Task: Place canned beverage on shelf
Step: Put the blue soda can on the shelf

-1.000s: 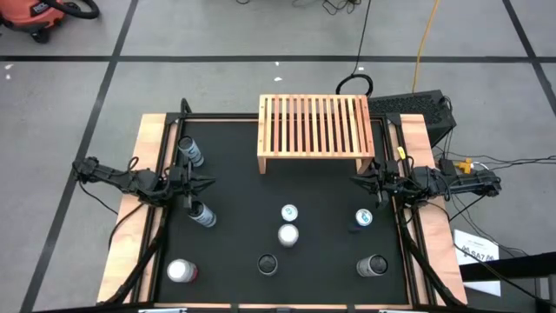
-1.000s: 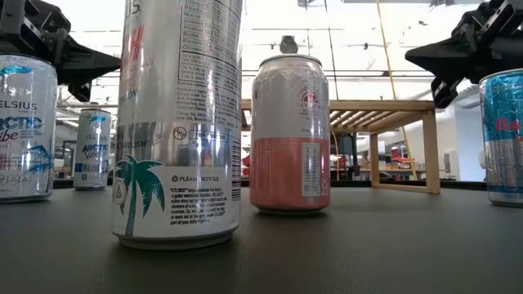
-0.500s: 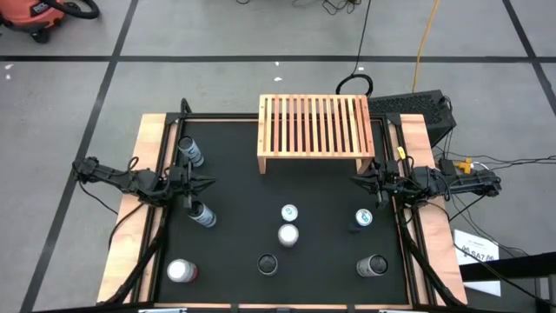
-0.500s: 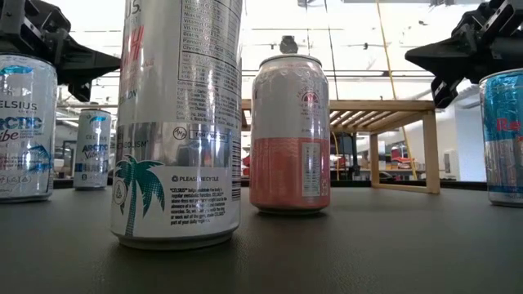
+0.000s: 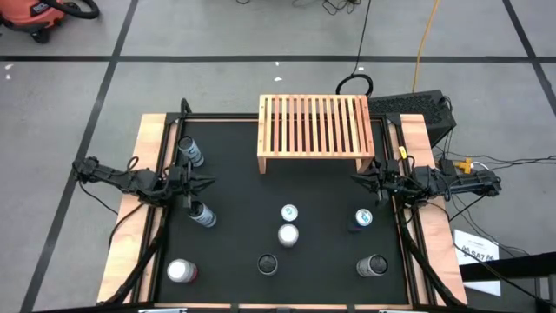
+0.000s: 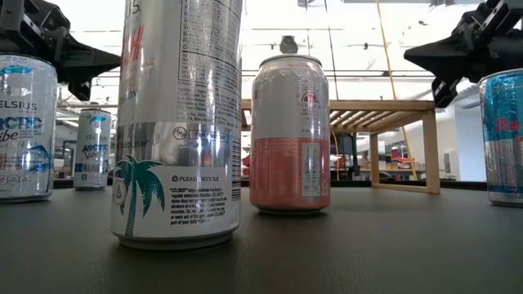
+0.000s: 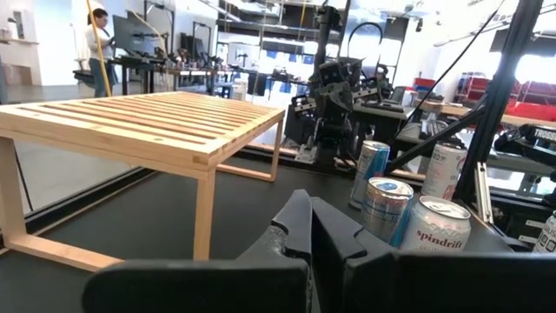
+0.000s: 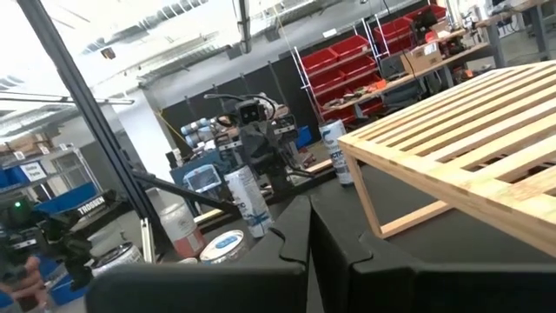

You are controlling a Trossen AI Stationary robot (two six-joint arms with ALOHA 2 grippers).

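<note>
The light-wood slatted shelf (image 5: pixel 314 133) stands on its side legs at the far middle of the black table. Several cans stand upright on the table: two near the left edge (image 5: pixel 190 151) (image 5: pixel 201 214), one at the near left (image 5: pixel 181 271), a pair in the middle (image 5: pixel 288 213) (image 5: pixel 287 234), a dark one (image 5: pixel 268 263), a blue one (image 5: pixel 364 217) and a grey one (image 5: pixel 372 265). My left gripper (image 5: pixel 211 183) hovers shut at the left edge, pointing level over the table. My right gripper (image 5: pixel 354 180) hovers shut at the right edge. Neither touches a can.
Wooden table borders (image 5: pixel 150 139) and black rails run along both sides. Cables and a dark box (image 5: pixel 426 109) lie beyond the far right corner. Open black surface (image 5: pixel 243 196) lies between the shelf and the cans. A person (image 7: pixel 95 35) stands far off in the room.
</note>
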